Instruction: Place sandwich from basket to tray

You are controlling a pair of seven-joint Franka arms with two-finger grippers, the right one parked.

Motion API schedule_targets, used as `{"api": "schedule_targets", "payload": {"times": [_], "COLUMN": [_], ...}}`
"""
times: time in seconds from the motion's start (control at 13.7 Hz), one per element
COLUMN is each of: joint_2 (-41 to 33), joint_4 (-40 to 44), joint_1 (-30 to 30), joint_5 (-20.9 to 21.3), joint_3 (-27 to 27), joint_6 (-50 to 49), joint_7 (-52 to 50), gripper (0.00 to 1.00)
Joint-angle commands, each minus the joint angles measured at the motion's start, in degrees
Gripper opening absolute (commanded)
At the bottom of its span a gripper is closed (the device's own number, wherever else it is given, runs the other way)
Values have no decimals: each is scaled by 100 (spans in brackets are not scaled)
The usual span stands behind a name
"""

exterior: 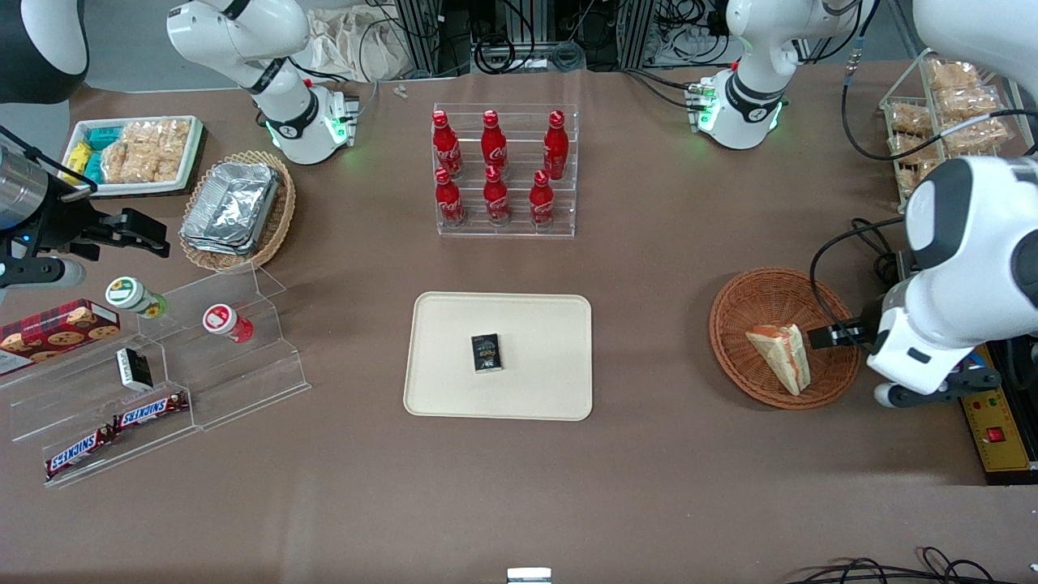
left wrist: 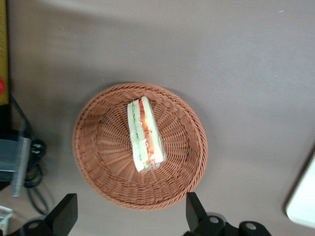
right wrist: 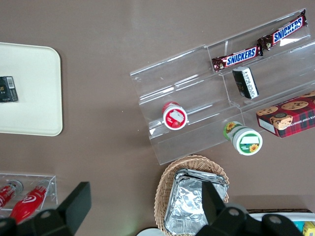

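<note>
The sandwich (exterior: 782, 354) is a pale wedge with red and green filling, and it lies in the round reddish-brown wicker basket (exterior: 734, 310). My left gripper (exterior: 839, 335) hangs over the basket's rim at the working arm's end of the table, above the sandwich and not touching it. In the left wrist view the sandwich (left wrist: 145, 135) rests at the middle of the basket (left wrist: 88, 129). The gripper (left wrist: 130, 216) is open, its black fingers (left wrist: 66, 214) spread wide with nothing between them. The cream tray (exterior: 539, 324) lies mid-table with a small black box (exterior: 486, 353) on it. One corner of the tray (left wrist: 302, 201) shows in the wrist view.
A rack of red cola bottles (exterior: 503, 170) stands farther from the front camera than the tray. A yellow control box (exterior: 999, 430) and cables (exterior: 835, 243) lie beside the basket. An acrylic shelf with Snickers bars (exterior: 150, 410), a tan basket of foil containers (exterior: 235, 209) and a snack tray (exterior: 138, 152) sit toward the parked arm's end.
</note>
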Motion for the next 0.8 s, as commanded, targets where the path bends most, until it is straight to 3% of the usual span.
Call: {"api": "schedule_targets", "payload": {"times": [0.0,0.29,0.73], "joint_2": [-201,-158,-87], "joint_4": [-1253,-2327,-2680], "joint_1": [56,126,126], "joint_5": [12,30,47], "joint_3": [28,37,37], "joint_6": [1133,2567,2947], "joint_7": [-837,-1850,-2203], "gripper": [99,99,99]}}
